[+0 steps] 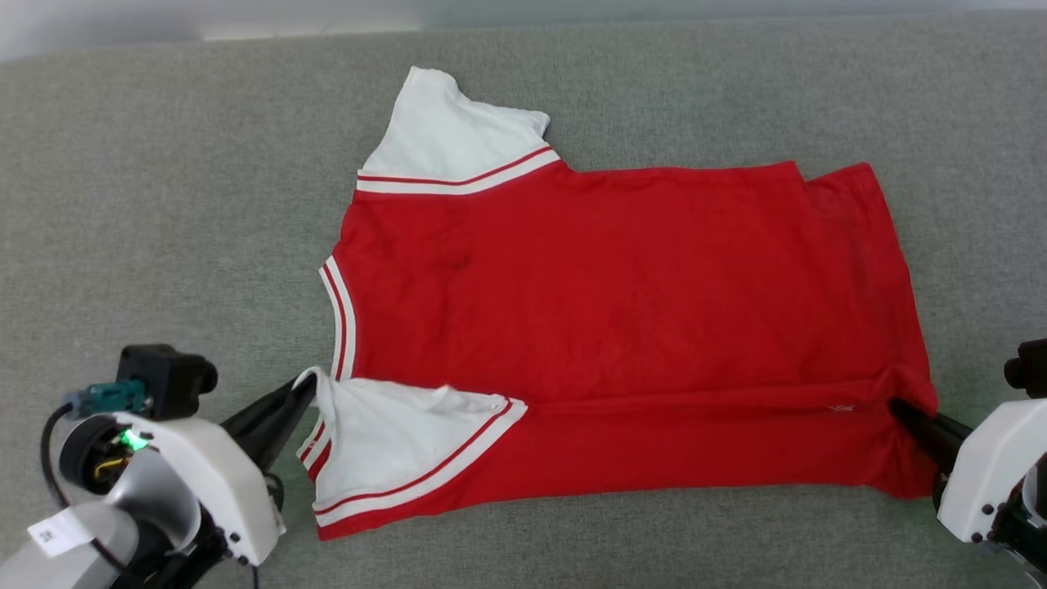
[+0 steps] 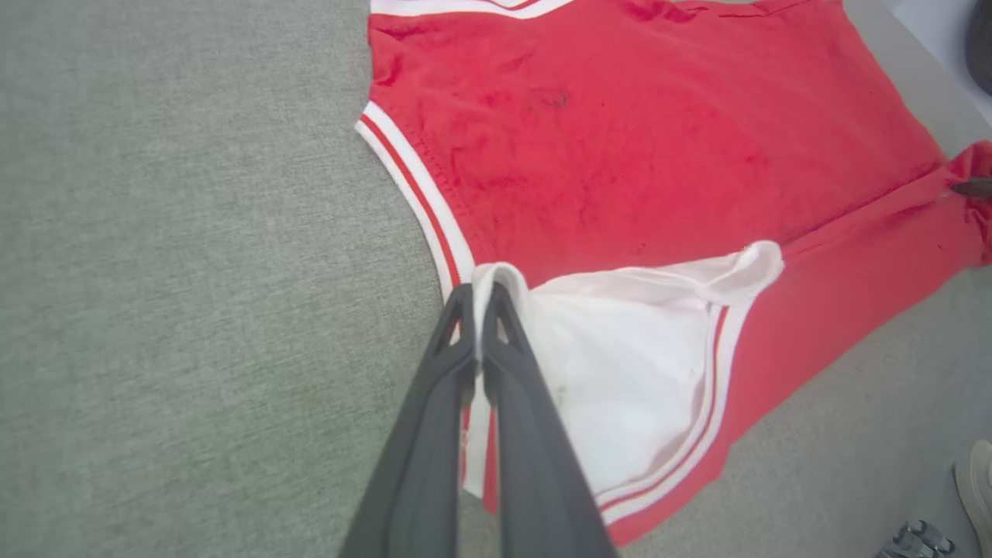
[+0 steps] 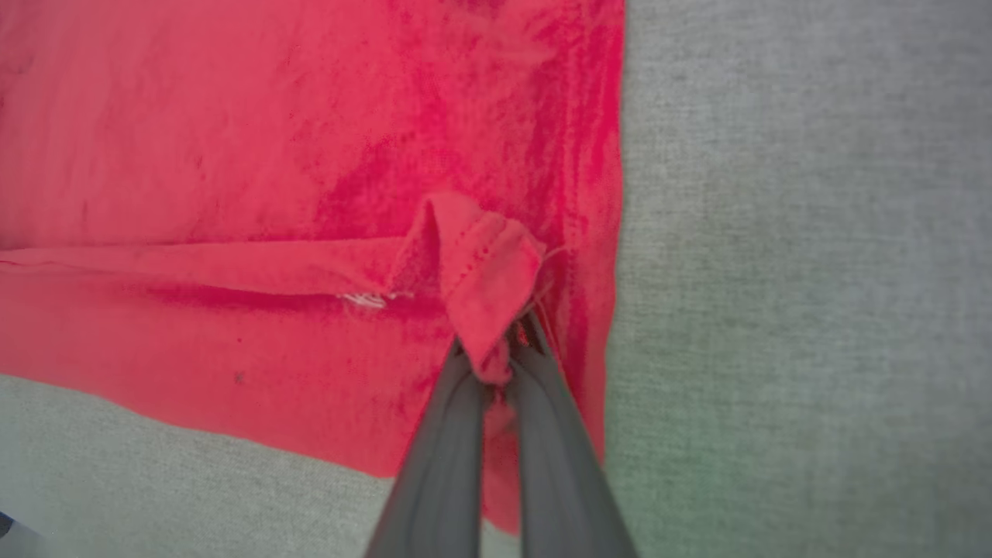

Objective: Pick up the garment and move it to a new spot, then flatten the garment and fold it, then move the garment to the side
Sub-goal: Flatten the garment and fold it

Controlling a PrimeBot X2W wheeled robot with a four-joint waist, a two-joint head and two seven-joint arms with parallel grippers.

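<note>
Left gripper (image 1: 307,388), lower left, and right gripper (image 1: 896,406), lower right, clamp garment (image 1: 622,278) edges; uneven pull may slip either thin pinch.

The red, white-sleeved garment (image 1: 622,278) lies spread on the grey surface (image 1: 164,204), near edge folded over.

**Nothing legible**

No word, brand or number can be read in any view. A small white tag (image 1: 51,533) on the left arm (image 1: 188,483) (lower left of the head view) carries a dark printed mark, too small to make out. The garment (image 1: 622,303) lies plain red side up. A speck of white stitching (image 3: 364,300) by its folded edge is too blurred to tell if it is writing.
</note>
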